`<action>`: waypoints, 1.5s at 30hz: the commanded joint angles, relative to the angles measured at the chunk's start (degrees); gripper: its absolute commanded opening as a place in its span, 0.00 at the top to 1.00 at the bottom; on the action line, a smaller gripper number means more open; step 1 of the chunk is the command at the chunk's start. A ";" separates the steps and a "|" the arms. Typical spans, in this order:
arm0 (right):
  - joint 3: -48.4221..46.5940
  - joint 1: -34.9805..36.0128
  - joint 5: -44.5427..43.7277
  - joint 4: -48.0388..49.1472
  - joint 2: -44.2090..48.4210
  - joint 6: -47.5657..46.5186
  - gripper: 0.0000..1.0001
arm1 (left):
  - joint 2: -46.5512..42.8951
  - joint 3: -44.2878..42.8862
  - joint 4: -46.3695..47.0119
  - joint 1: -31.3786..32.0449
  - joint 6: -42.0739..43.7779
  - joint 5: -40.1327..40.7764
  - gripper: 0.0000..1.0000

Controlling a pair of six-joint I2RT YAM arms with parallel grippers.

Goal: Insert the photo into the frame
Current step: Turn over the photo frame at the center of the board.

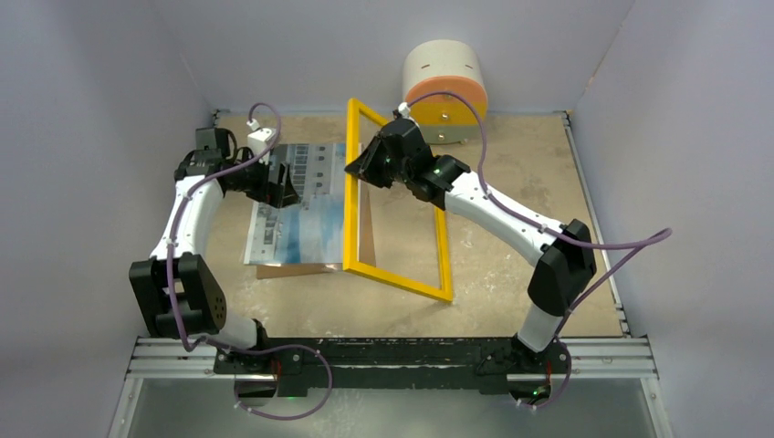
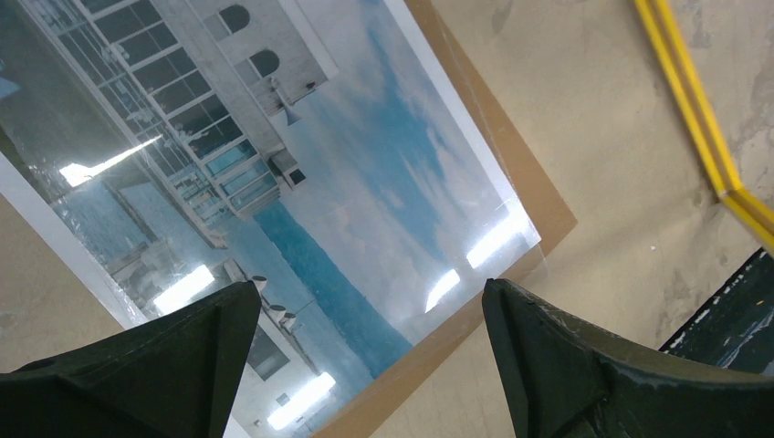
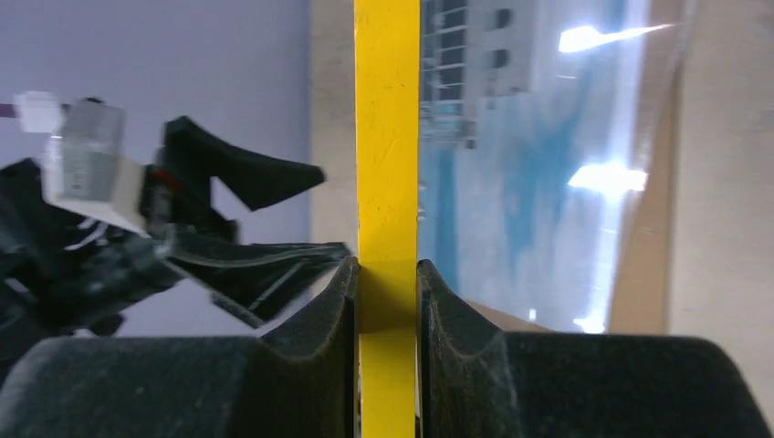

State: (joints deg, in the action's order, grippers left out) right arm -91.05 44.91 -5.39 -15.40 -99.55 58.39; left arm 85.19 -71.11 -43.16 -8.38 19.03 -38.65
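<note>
The photo [image 1: 301,205] of a white building under blue sky lies face up on a brown backing board [image 1: 292,270] at the left of the table. The yellow frame [image 1: 444,251] is held tilted, its right edge lowest, right of the photo. My right gripper [image 1: 363,169] is shut on the frame's left bar [image 3: 387,137], holding that side up. My left gripper [image 1: 283,187] is open and empty, hovering over the photo's far part. In the left wrist view the photo [image 2: 301,182] and the board's corner [image 2: 538,196] lie below the open fingers [image 2: 548,356].
A round white and orange container [image 1: 444,89] stands at the back of the table behind the frame. Grey walls close in the table on three sides. A black rail [image 1: 392,356] carrying the arm bases runs along the near edge.
</note>
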 commanded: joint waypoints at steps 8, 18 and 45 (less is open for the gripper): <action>-4.24 0.18 13.27 14.83 2.66 13.65 1.00 | -5.72 -3.73 0.05 2.65 -2.08 -4.15 0.00; 2.43 -0.52 20.89 26.72 4.07 23.21 1.00 | -8.64 -5.62 2.00 4.14 -5.27 -4.28 0.00; 11.50 -13.72 34.07 17.31 11.57 18.24 0.62 | -0.83 -23.75 5.72 29.07 -12.87 8.30 0.00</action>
State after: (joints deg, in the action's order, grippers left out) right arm -79.61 33.15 25.71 5.87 -90.83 79.50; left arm 82.15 -91.35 -39.33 17.98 7.99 -34.65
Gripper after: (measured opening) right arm 0.341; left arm 0.996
